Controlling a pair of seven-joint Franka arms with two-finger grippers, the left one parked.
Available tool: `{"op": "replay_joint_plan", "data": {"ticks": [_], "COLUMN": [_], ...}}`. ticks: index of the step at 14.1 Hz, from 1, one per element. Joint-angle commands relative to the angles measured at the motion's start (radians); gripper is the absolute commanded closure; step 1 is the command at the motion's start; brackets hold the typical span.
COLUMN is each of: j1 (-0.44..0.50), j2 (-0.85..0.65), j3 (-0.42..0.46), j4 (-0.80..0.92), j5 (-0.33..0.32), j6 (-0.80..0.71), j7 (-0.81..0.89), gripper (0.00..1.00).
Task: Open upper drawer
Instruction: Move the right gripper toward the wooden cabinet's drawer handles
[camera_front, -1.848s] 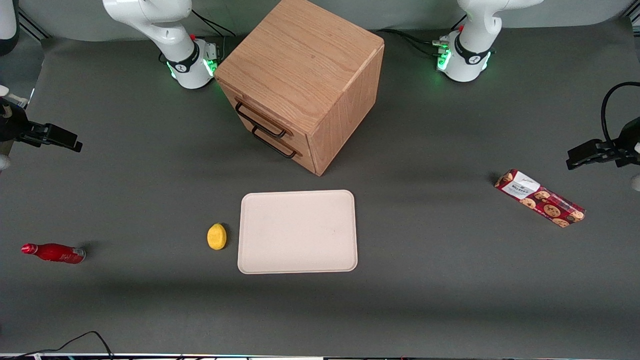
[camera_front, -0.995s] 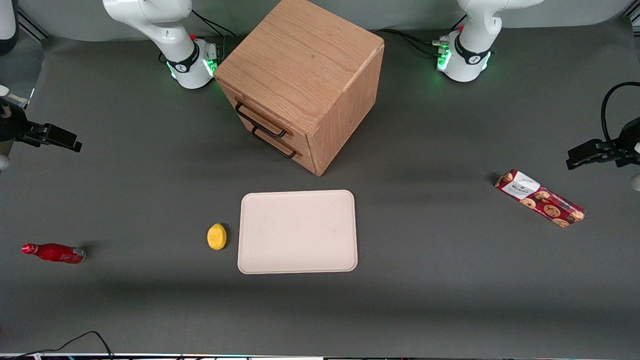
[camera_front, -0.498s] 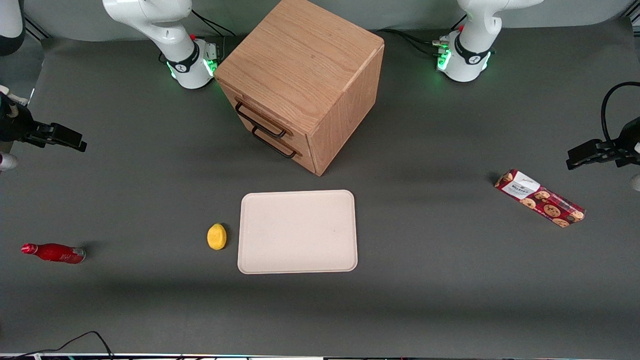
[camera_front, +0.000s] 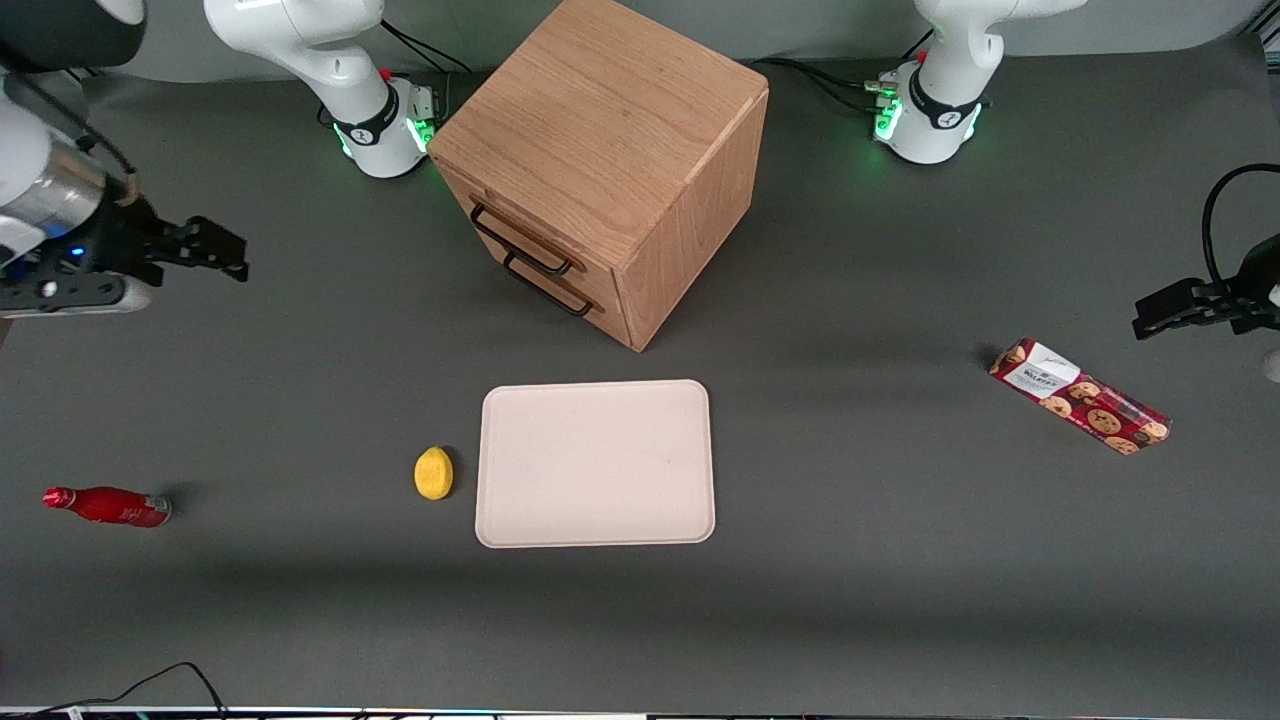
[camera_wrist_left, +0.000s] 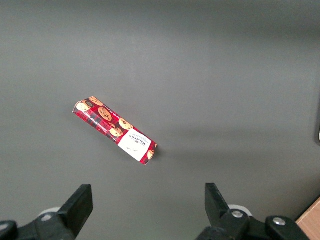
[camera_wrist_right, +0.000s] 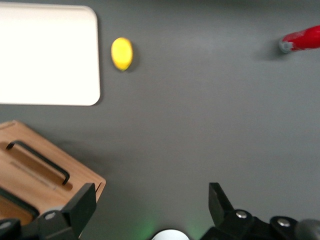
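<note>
From the front, the upper drawer (camera_front: 505, 222) sits shut in the wooden cabinet (camera_front: 610, 160), above the lower drawer (camera_front: 540, 272). The gripper (camera_front: 222, 252) hangs over the table well apart from the cabinet, toward the working arm's end. A cream tray (camera_front: 596, 463) lies nearer the camera than the cabinet, a lemon (camera_front: 433, 472) just beside it. In the right wrist view the gripper's fingers (camera_wrist_right: 80, 207) stand wide — nothing between them — with the cabinet (camera_wrist_right: 45, 172), lemon (camera_wrist_right: 122, 53) and a red bottle (camera_wrist_right: 302, 39) in sight.

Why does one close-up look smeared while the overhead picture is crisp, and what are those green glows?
Right wrist view: soft and streaky, lemon and upper drawer handle smeared, probably motion blur. Front view: sharp, with the open gripper near the working arm's end; green glows are lights on the arm bases. Left wrist view: crisp cookie box.
</note>
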Motion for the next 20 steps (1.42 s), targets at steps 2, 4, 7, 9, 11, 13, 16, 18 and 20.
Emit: {"op": "replay_joint_plan", "data": {"ticks": [2, 4, 7, 9, 11, 13, 16, 18, 20], "j1": [0.119, 0.176, 0.271, 0.334, 0.384, 0.414, 0.417, 0.417, 0.418], "j2": [-0.025, -0.028, -0.028, -0.017, -0.008, 0.006, 0.009, 0.011, 0.015], "j3": [-0.021, -0.021, -0.023, -0.023, -0.026, -0.046, -0.047, -0.047, -0.044], "j4": [0.004, 0.004, 0.01, 0.036, 0.039, 0.039, 0.039, 0.033, 0.032], "j5": [0.04, 0.08, 0.126, 0.125, 0.122, 0.12, 0.123, 0.126, 0.128], "j6": [-0.06, -0.062, -0.049, -0.046, -0.036, -0.029, -0.022, -0.022, -0.022], "j7": [-0.062, -0.062, -0.062, -0.06, -0.062, -0.062, -0.062, -0.062, -0.065], "gripper": [0.0, 0.0, 0.0, 0.0, 0.0, 0.0, 0.0, 0.0, 0.0]}}
